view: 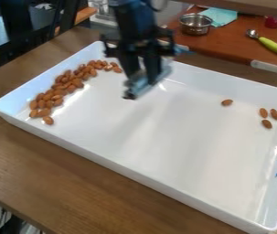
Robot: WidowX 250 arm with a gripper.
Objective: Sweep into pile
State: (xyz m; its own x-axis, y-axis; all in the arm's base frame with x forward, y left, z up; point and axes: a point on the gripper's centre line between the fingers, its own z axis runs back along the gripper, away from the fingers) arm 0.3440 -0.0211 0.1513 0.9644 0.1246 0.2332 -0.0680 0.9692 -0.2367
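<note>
Wooden tabletop (pixel 55 164) beneath white tray (pixel 165 146). Almonds (pixel 77 82) banked at tray's upper left; four stray almonds (pixel 263 113) right. Tool (pixel 141 84) over upper centre, partly open; hold: cannot tell. Gathering seems partway; next, sweep strays leftward.

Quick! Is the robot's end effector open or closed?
End effector: partly open; a greyish piece is at its tip, above the white tray.

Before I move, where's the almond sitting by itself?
In the camera view, the lone almond lies on the right side of the white tray, left of the three-almond cluster.
</note>
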